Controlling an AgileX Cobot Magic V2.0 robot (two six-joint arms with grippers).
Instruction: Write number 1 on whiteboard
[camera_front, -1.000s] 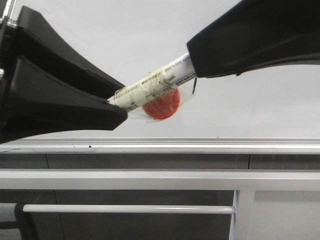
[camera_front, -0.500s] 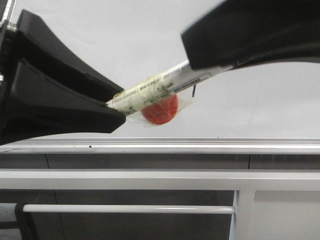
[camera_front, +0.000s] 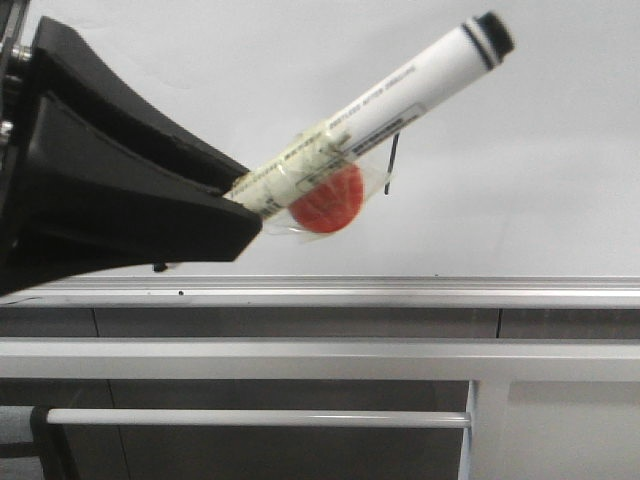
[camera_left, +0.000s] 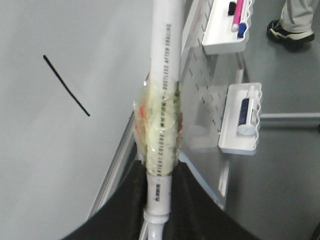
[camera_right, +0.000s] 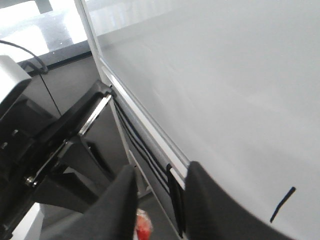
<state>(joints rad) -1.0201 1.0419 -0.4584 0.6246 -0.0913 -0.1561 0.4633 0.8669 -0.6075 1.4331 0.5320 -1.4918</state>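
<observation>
Left gripper (camera_front: 235, 205) clenches a white marker (camera_front: 400, 95) just off the whiteboard (camera_front: 540, 150), beside the number 1 (camera_front: 392, 165); right gripper (camera_right: 160, 200) stands parted, holding nothing.

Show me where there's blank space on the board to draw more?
Most of the whiteboard is bare: everything right of the number 1 and down to the silver ledge. It is crowded on the left, where the left gripper holds the marker.
</observation>
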